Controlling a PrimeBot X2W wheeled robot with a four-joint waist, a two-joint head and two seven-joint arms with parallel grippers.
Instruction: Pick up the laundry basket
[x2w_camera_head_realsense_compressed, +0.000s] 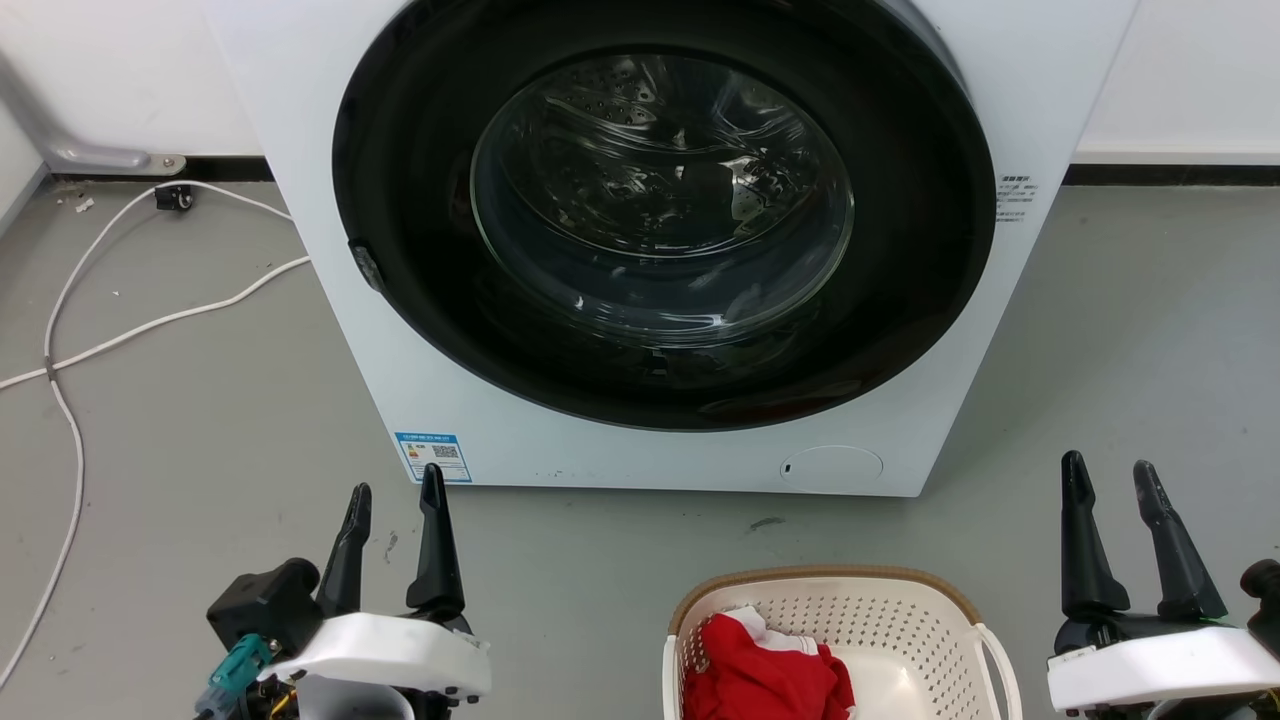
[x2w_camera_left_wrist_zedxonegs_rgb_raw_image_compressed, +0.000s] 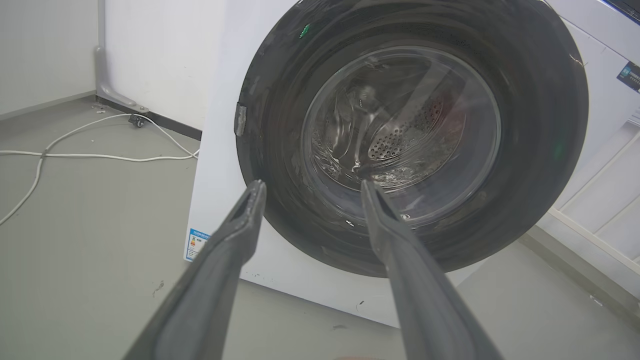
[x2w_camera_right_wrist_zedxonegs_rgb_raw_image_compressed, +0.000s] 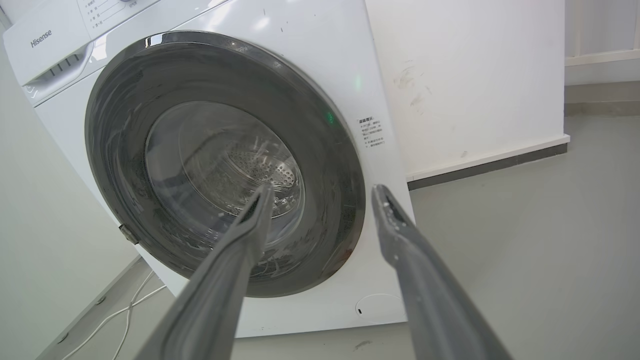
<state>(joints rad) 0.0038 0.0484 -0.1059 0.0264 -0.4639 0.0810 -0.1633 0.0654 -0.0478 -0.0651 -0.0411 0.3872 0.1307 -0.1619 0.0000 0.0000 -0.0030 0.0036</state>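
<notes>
L claw (x2w_camera_head_realsense_compressed: 396, 480), R claw (x2w_camera_head_realsense_compressed: 1108, 463) spread, empty; laundry basket (x2w_camera_head_realsense_compressed: 905, 622) btwn.

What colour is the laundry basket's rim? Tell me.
Brown, woven-look, on the laundry basket; best seen in the head view.

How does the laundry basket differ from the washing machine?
The laundry basket is far smaller than the washing machine. The basket is cream, perforated, brown-rimmed; the machine is smooth white with a dark round door. The basket is open on top and holds red cloth; the machine's door is shut. Both stand on the grey floor.
</notes>
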